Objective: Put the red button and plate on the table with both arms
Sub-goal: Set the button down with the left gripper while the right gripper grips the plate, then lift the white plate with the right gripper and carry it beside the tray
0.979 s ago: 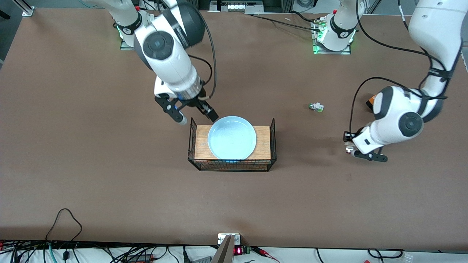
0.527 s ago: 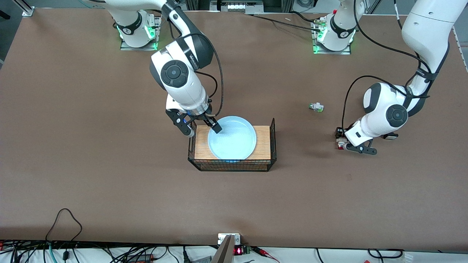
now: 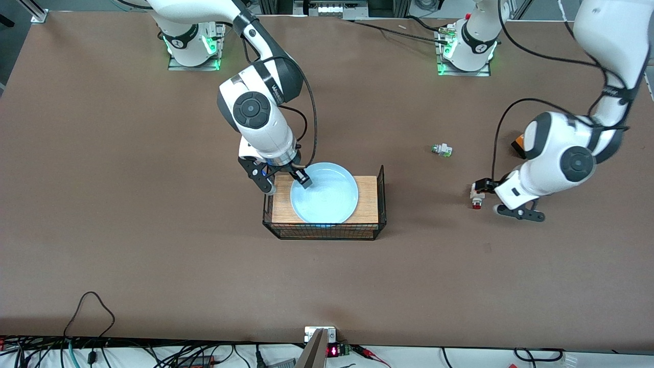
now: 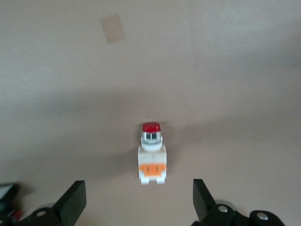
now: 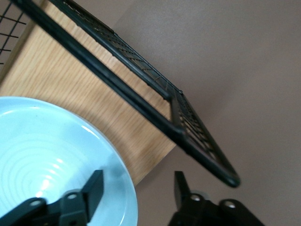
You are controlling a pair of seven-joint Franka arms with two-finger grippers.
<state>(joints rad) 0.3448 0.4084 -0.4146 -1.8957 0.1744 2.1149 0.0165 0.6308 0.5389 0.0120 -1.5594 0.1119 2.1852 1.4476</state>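
You had half the job done at this moment. The button lay on the bare bench at the right of the front frame, low in it compared with the small green-and-white part, and the left gripper was beside it with its fingers spread and nothing between them; in the left wrist frame the button sat free in the middle, red cap toward the top, clear of both fingers. The plate was not yet down: it rested on the wood-topped wire rack at frame centre. Your right gripper was released, straddling the plate's rim at its upper-left edge, one finger inside the dish and one outside. What remained, by my reading, was to clamp that rim, lift the plate off the rack and set it on the bench.
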